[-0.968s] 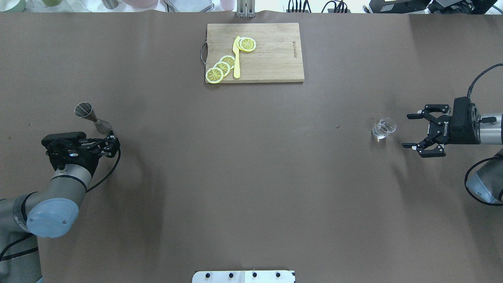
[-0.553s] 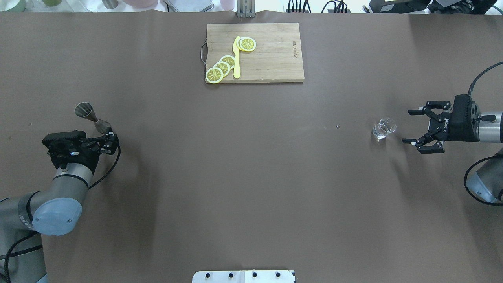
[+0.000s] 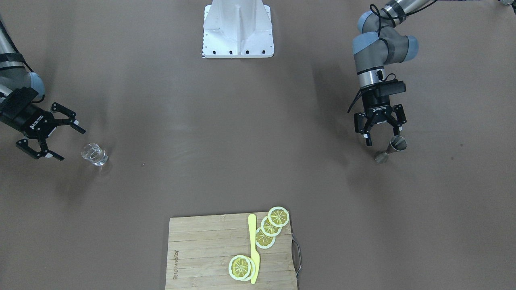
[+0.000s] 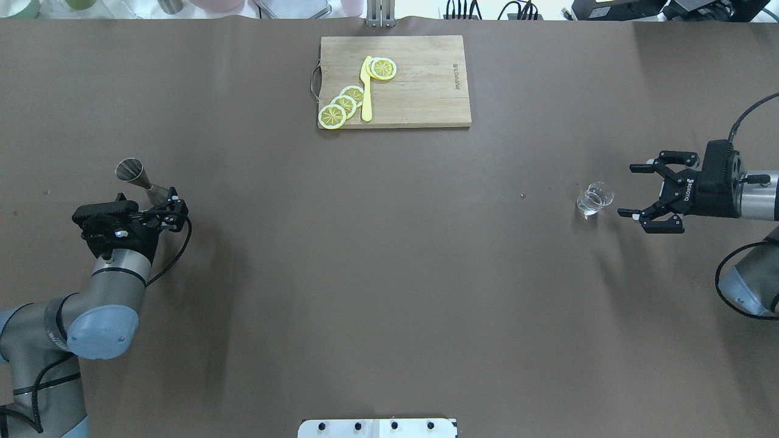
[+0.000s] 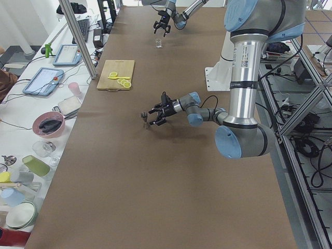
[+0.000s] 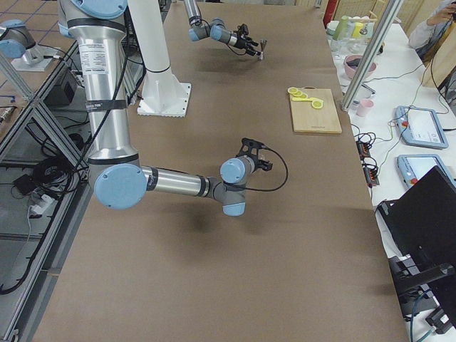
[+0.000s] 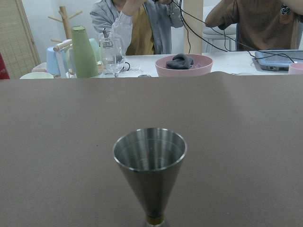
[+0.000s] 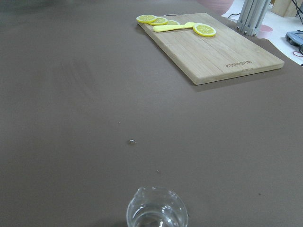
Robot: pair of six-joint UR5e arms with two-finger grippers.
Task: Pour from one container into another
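Observation:
The clear glass stands upright on the brown table at the right, with a little clear liquid in it; the right wrist view has the glass at its bottom edge. My right gripper is open, level with it and a short way to its right, not touching. The steel jigger stands upright at the left, and the jigger is in the lower middle of the left wrist view with its mouth empty. My left gripper is open, its fingertips just short of the jigger, holding nothing.
A wooden cutting board lies at the far middle of the table with several lemon slices and a yellow knife. The white robot base sits at the near edge. A pink bowl and cups stand beyond the far edge.
My left gripper has crept forward towards the jigger. My right gripper has shifted away from the robot and slightly nearer the glass. Both stay open; glass and jigger have not moved.

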